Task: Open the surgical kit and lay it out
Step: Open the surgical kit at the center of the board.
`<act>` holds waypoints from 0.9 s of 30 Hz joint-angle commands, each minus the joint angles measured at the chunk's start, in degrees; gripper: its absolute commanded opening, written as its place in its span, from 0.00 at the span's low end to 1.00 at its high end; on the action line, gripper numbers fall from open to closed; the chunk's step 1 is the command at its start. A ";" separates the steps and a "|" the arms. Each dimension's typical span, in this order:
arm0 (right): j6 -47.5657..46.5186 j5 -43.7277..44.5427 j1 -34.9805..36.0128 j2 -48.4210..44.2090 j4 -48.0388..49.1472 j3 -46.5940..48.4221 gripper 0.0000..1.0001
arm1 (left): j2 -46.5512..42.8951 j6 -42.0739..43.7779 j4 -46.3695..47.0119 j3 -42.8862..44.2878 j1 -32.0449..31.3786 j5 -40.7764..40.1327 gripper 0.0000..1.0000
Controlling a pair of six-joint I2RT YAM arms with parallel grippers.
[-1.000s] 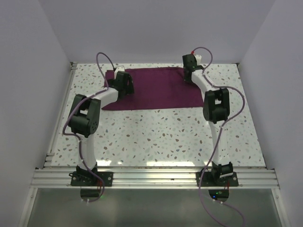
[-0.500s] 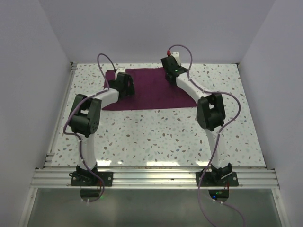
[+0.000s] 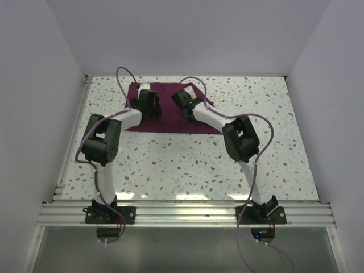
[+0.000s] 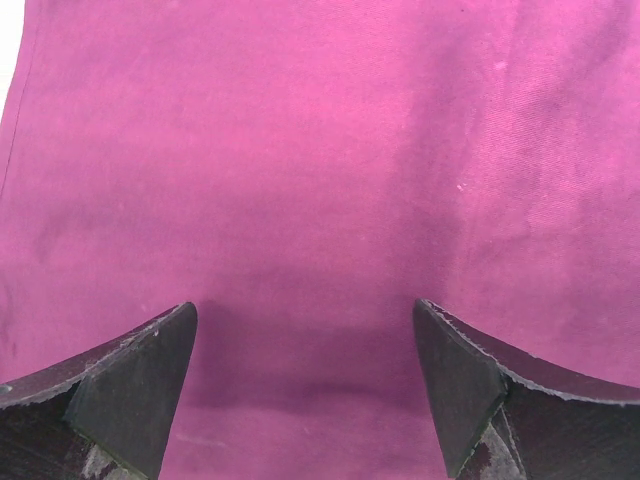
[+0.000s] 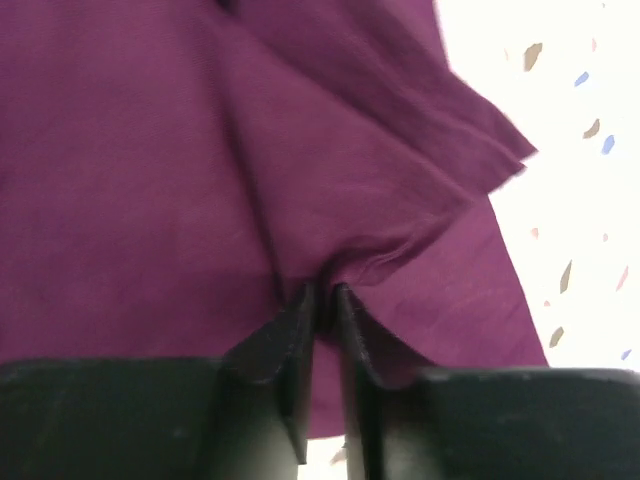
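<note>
I see the speckled table (image 3: 187, 165) under both arms. My purple cloth wrap (image 3: 168, 120) lies on the far part of it, right under both grippers. Near my right gripper the wrap is bunched up in folds, and bare table shows past its edge on that gripper's right. My left gripper (image 4: 305, 320) hangs over flat cloth with its fingers wide apart. My right gripper (image 5: 325, 295) is opening to let go of a fold of the wrap.
</note>
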 commanded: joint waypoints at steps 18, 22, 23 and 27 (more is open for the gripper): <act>7.43 -1.26 -6.58 -14.75 3.28 -5.78 0.97 | -4.16 -1.65 5.16 -2.60 -0.33 1.27 0.93; 7.43 -6.46 -9.83 -11.33 3.20 -2.98 0.96 | -3.81 -1.65 5.42 -2.51 -0.33 1.45 0.93; 7.60 -7.69 -10.71 -10.54 3.20 -2.28 0.96 | -3.55 -1.65 5.51 -2.51 -0.33 1.54 0.93; 8.74 -15.68 -13.26 -6.15 4.95 0.89 0.93 | -3.02 -1.65 5.51 -2.34 -0.33 1.71 0.92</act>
